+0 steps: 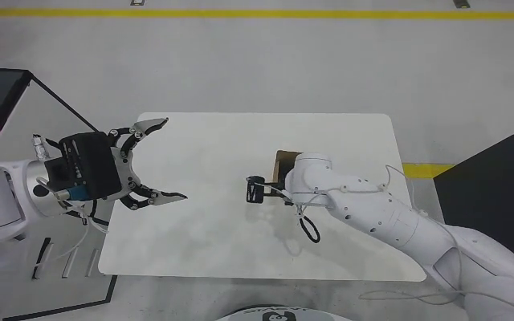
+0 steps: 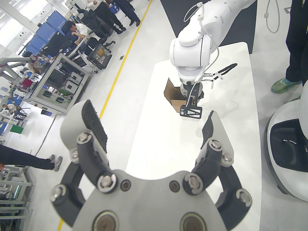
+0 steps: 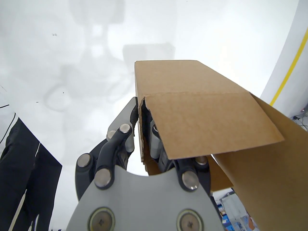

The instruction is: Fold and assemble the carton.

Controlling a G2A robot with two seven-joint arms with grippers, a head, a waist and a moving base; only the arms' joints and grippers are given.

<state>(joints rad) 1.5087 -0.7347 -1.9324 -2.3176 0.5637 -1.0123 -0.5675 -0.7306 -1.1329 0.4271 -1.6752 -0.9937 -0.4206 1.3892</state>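
Brown corrugated cardboard was seen as a half-formed carton (image 1: pixel 282 163), set on the right half of the white surface (image 1: pixel 345 136), beneath the right arm's wrist. One side wall was pinched by the right gripper (image 3: pixel 144 121), with one finger outside the wall and the other inside the carton, the jaws drawn almost together on the board. At least two flaps were left loose, one of them standing up. The left gripper (image 1: pixel 173 159) was held wide open and empty over the surface's left edge, well apart from the carton. The step in hand was judged to be the steadying of the carton's body, with the flaps not yet closed. For the next move, the carton would probably be shifted a little by the right gripper and the wall then let go, while the left gripper was kept where it was.
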